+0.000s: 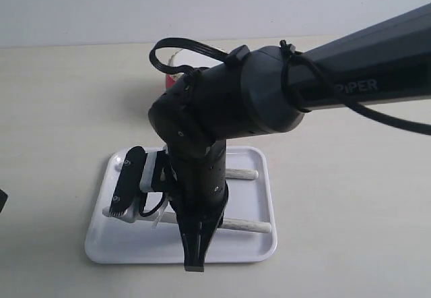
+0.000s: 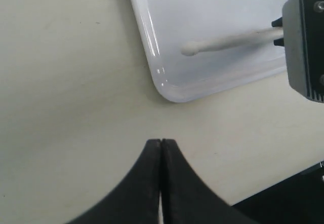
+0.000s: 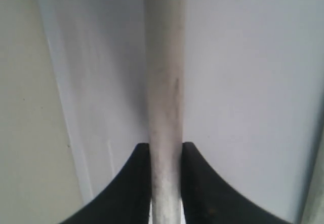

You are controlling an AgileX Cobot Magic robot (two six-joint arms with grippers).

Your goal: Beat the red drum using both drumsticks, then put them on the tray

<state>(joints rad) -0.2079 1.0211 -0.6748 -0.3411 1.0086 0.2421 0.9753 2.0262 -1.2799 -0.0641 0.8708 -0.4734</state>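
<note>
Placement stage, exterior view: right gripper (image 1: 193,264) reaches down over the tray (image 1: 252,200), with the red drum (image 1: 168,80) half hidden behind its arm. The far drumstick (image 1: 242,174) lies free on the tray. Left wrist view: left gripper (image 2: 161,144), jaws pressed together and empty, hovers beside the tray corner. Right wrist view: fingers clamp the near drumstick (image 3: 164,82) over the tray. Judged remaining: release only.

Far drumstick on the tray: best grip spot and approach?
Grip the far drumstick on its exposed shaft, coming straight down and closing across its width. It lies flat in the tray, so the low rim likely blocks a sideways approach. Right gripper clamps the near drumstick.
</note>
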